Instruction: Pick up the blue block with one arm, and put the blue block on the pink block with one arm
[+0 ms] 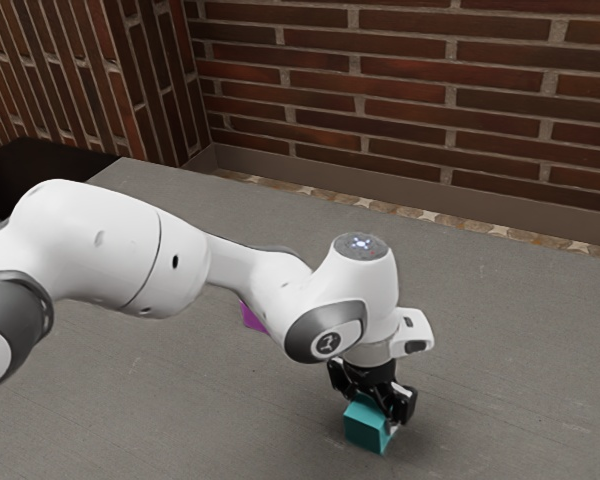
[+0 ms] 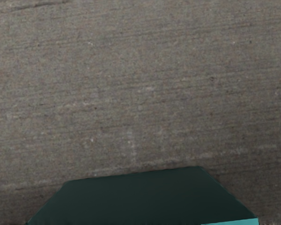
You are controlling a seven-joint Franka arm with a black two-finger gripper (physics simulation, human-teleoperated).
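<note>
The blue block, teal in colour, rests on the grey table near the front, toward the exterior view's right. My gripper is lowered straight onto it from above, its black fingers reaching down past the block's top. In the wrist view the block is a large dark shape just under the hand, with a lit teal sliver at one corner. The pink block shows as a small magenta patch behind my forearm, to the left of the blue block and farther back. Most of it is hidden by the arm.
The grey table stretches bare toward the exterior view's right and back. A brick wall with a stone strip at its foot closes the far side. My white arm crosses the left half.
</note>
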